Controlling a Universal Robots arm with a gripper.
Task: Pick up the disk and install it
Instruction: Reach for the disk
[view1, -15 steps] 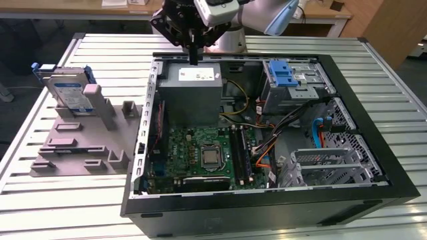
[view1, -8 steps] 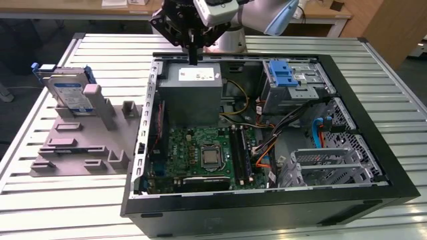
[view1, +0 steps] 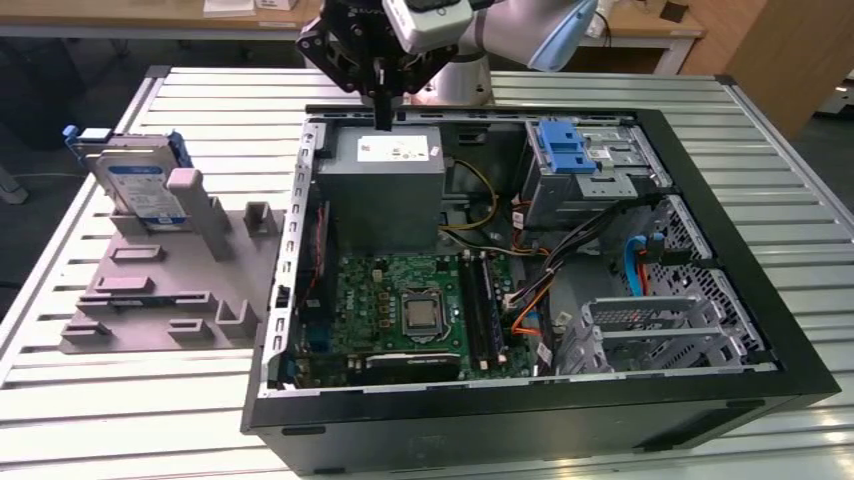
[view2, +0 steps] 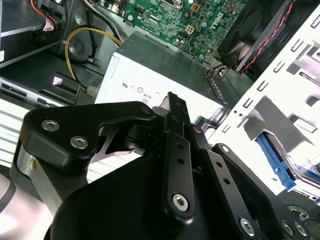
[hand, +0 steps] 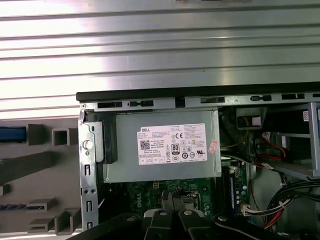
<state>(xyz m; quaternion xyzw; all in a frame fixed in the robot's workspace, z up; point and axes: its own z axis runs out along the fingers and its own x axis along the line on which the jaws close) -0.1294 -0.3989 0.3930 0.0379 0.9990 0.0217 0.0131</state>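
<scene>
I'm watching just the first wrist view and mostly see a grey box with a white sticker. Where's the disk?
Observer: The disk sits outside the computer case, in a grey holder at the exterior view's left.
Visitor: Lying flat?
Observer: No, it stands on edge, label showing.
Visitor: Is the tool near it?
Observer: No. The tool hangs over the power supply, your grey box, well apart from the disk.

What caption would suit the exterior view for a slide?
Gripper hangs above the grey box in the open computer case; the disk stands in its grey fixture.
</scene>
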